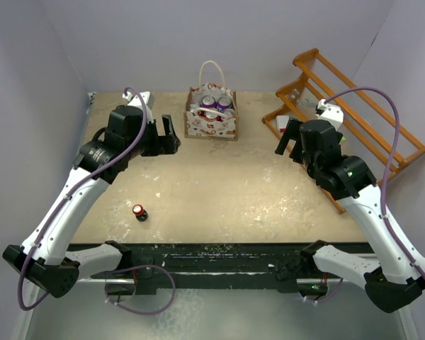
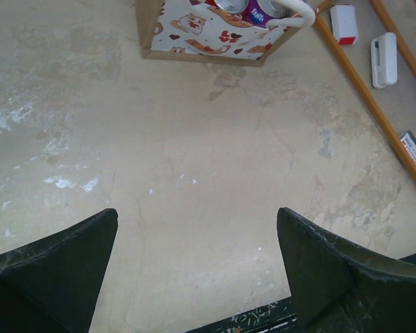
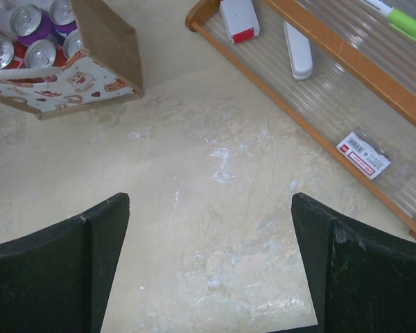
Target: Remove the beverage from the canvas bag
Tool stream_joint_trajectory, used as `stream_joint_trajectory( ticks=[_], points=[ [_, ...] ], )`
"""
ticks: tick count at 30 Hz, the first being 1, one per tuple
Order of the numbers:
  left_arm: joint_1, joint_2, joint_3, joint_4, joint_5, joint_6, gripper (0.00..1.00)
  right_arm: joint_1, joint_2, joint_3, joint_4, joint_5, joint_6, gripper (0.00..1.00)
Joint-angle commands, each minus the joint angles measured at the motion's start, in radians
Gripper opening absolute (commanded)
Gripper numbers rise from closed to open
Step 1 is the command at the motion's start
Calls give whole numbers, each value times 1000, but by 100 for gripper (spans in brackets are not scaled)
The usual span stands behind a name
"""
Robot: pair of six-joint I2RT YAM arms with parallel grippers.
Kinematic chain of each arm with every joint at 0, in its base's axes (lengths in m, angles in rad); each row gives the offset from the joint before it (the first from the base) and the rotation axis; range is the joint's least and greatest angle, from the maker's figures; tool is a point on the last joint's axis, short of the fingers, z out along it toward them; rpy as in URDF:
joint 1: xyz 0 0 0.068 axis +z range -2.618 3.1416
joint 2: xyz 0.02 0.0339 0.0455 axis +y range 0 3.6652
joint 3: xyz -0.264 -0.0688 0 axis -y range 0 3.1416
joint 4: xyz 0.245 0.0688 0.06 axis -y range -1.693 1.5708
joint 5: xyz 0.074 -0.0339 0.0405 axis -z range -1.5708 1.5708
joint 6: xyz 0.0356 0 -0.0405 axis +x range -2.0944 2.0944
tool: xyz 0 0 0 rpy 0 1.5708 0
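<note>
The canvas bag (image 1: pixel 211 122) stands at the table's far middle, white face with red prints, tan sides, one white loop handle upright, the other folded down over the cans. Several beverage cans (image 1: pixel 214 106) with silver tops, purple and red, sit inside it. My left gripper (image 1: pixel 171 136) hovers open just left of the bag, nothing between its fingers. My right gripper (image 1: pixel 286 138) hovers open to the bag's right, also empty. The left wrist view has the bag (image 2: pixel 208 35) at the top edge, well ahead of the gripper (image 2: pixel 197 215). In the right wrist view the bag (image 3: pixel 76 76) and cans (image 3: pixel 28 21) lie at top left, away from the gripper (image 3: pixel 209 198).
A small red-topped can-like object (image 1: pixel 139 212) stands alone on the table near the left front. A wooden rack (image 1: pixel 354 120) at the right rear holds small items: a white and red box (image 3: pixel 239 17), a white bar (image 3: pixel 297 52) and a packet (image 3: pixel 362 154).
</note>
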Motion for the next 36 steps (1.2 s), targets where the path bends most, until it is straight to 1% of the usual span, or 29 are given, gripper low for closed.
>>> stream_joint_trajectory(
  ticks=[1, 3, 9, 14, 18, 23, 27, 30, 33, 36],
  points=[
    [15, 24, 5, 125, 69, -61, 99, -11, 18, 16, -13, -15, 92, 100],
    [24, 39, 5, 153, 98, -92, 99, -13, 21, 9, -20, -64, 108, 100],
    [67, 104, 0, 267, 210, -232, 99, -16, 9, -51, 102, -172, 60, 100],
    [118, 175, -18, 342, 268, -441, 99, -16, 52, -33, 176, -186, 6, 100],
    [127, 222, -33, 429, 279, -570, 99, -17, 110, 2, 205, -216, -53, 100],
    [128, 243, -36, 489, 234, -690, 99, -17, 171, 38, 195, -238, -133, 100],
    [126, 246, -35, 450, 156, -787, 99, -17, 184, 37, 199, -293, -150, 100],
    [119, 260, -25, 421, 111, -854, 99, -18, 168, -11, 233, -324, -140, 100],
    [89, 310, 11, 386, 79, -938, 99, -17, 158, -32, 241, -339, -136, 100],
    [42, 409, 83, 387, 77, -984, 99, -17, 156, -25, 225, -329, -156, 100]
  ],
)
